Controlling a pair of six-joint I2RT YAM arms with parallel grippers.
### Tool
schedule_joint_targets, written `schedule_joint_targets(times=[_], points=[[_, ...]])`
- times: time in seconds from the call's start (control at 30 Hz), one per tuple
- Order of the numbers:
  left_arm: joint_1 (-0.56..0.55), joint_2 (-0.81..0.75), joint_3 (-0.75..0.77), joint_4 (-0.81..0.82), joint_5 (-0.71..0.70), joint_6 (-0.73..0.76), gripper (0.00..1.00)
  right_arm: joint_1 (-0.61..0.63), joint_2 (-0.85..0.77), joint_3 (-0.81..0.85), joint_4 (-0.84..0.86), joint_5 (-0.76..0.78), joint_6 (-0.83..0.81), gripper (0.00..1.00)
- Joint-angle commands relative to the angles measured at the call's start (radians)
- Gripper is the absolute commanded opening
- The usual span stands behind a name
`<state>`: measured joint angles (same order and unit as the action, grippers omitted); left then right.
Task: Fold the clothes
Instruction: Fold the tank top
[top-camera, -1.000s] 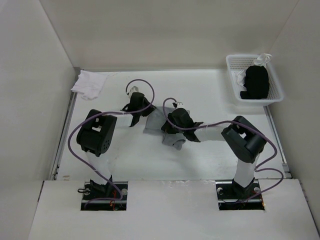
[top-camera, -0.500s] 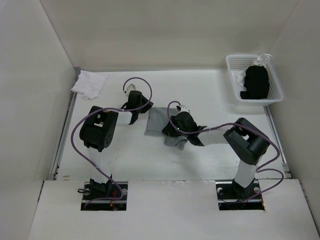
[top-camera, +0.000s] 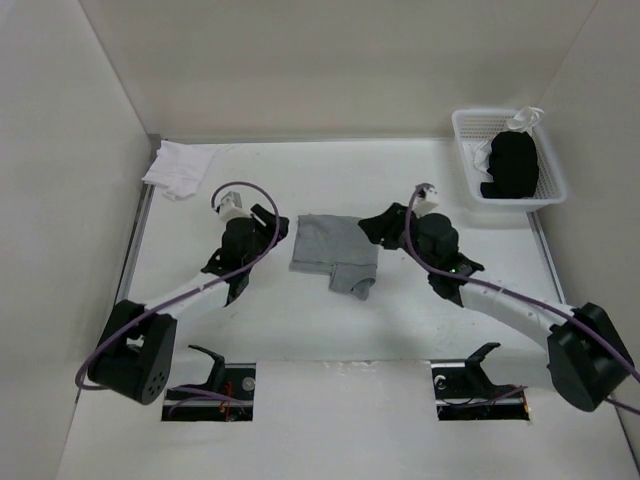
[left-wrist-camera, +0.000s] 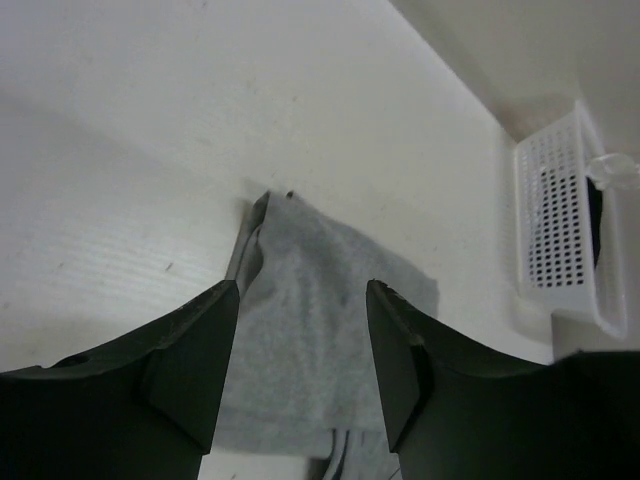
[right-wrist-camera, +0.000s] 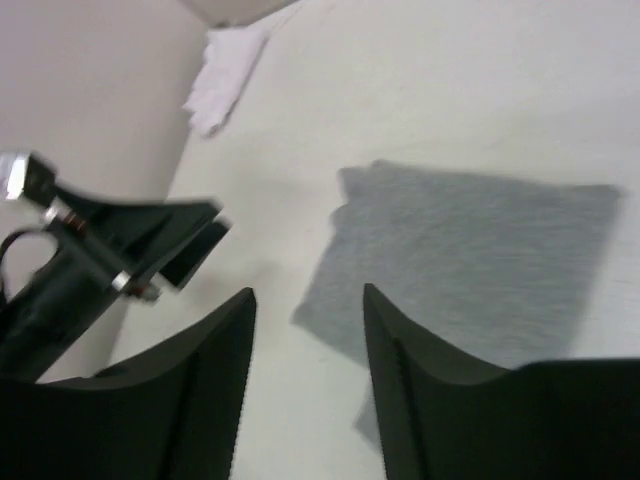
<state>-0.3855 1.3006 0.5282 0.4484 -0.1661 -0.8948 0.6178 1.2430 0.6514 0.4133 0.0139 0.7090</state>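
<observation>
Arms raised: left end effector (top-camera: 272, 226) at 9 o'clock, right end effector (top-camera: 378, 226) at 3 o'clock of folded tank top (top-camera: 333, 250), both released.

colours | tank top (top-camera: 330, 245): plain mid-grey | cloth (top-camera: 176, 166) far left: white | basket (top-camera: 467, 165) far right: white, perforated walls | garment (top-camera: 512, 165) inside it: black | cables (top-camera: 240, 184): purple | table (top-camera: 400, 180): white
</observation>
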Motion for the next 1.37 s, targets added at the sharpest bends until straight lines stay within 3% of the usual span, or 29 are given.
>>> schedule_joint_targets(times=[0.0,0.13,0.23,0.3,0.47,0.57,1.23,1.33], points=[[-0.022,-0.107,-0.092,-0.052,0.002,0.079,0.55,-0.08,-0.077,-0.096,0.033,0.044,-0.029,0.47],[-0.023,-0.24,-0.166,-0.16,-0.001,0.083,0.6,-0.154,-0.148,-0.197,0.073,0.081,-0.022,0.12],[-0.003,-0.31,-0.192,-0.221,-0.007,0.08,0.61,-0.192,-0.149,-0.252,0.113,0.118,-0.005,0.07],[0.018,-0.336,-0.197,-0.257,-0.007,0.08,0.62,-0.22,-0.129,-0.257,0.114,0.115,0.006,0.1],[0.053,-0.343,-0.189,-0.316,0.007,0.085,0.63,-0.24,-0.119,-0.26,0.114,0.118,0.01,0.45],[0.058,-0.324,-0.18,-0.326,0.011,0.097,0.63,-0.253,-0.132,-0.274,0.117,0.123,0.014,0.54],[0.029,-0.228,-0.109,-0.32,0.011,0.161,0.62,-0.281,-0.12,-0.279,0.117,0.112,0.032,0.57],[0.02,-0.205,-0.096,-0.324,0.013,0.171,0.66,-0.28,-0.117,-0.277,0.116,0.112,0.032,0.57]])
